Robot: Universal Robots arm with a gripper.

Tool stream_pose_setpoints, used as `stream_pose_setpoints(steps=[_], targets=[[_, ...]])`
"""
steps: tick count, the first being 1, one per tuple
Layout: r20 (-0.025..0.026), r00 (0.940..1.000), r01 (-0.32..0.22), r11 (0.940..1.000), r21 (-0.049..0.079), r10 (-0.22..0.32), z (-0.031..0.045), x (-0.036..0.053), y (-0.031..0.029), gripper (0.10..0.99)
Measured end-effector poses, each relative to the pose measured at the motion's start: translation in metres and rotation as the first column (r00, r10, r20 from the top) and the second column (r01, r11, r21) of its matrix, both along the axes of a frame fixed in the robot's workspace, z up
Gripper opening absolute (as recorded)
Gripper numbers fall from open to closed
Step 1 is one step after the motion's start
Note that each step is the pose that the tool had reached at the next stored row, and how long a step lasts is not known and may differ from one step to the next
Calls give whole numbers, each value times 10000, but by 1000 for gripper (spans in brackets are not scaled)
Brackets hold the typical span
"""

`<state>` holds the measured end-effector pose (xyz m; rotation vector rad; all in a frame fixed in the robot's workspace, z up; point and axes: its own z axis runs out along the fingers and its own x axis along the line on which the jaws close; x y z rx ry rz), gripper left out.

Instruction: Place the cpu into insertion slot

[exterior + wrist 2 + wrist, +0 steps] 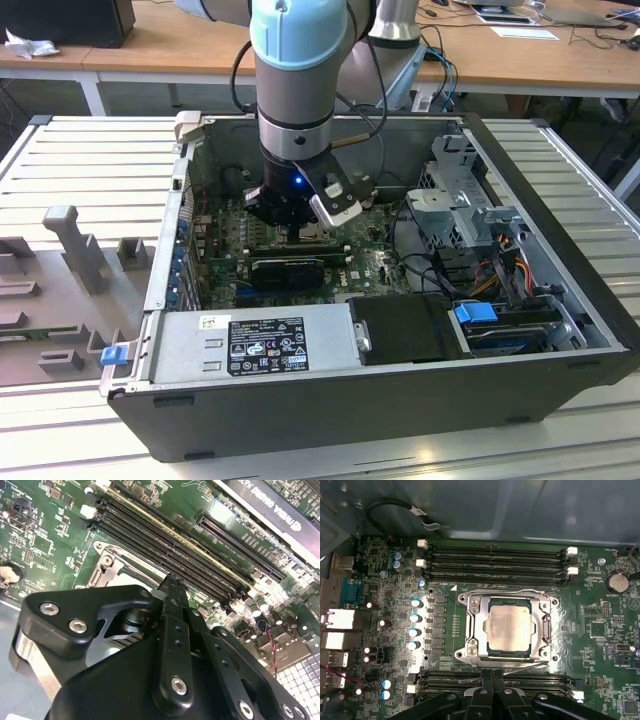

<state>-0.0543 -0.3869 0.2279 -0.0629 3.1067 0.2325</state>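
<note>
The cpu, a pale silver square chip, lies flat inside the insertion slot on the green motherboard. The slot's shiny metal frame surrounds the chip, and a thin lever runs along one side. My gripper hangs just off that lever side, above the board, its two black fingers pressed together with nothing between them. In the second wrist view the fingertips hover at one side of the slot's frame. In the exterior view the gripper reaches down into the open computer case.
Long black memory slots flank the socket on two sides. A black expansion card, a grey power-supply box, a drive cage and loose cables crowd the case. The case walls hem in the arm.
</note>
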Motion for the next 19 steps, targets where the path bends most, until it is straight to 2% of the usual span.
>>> stream_pose_setpoints(steps=[5,19], targets=[[0,10000,-36,10000,5,36,-13,-3,-11,106],[1,10000,-36,9998,179,36,-52,-24,-11,106]])
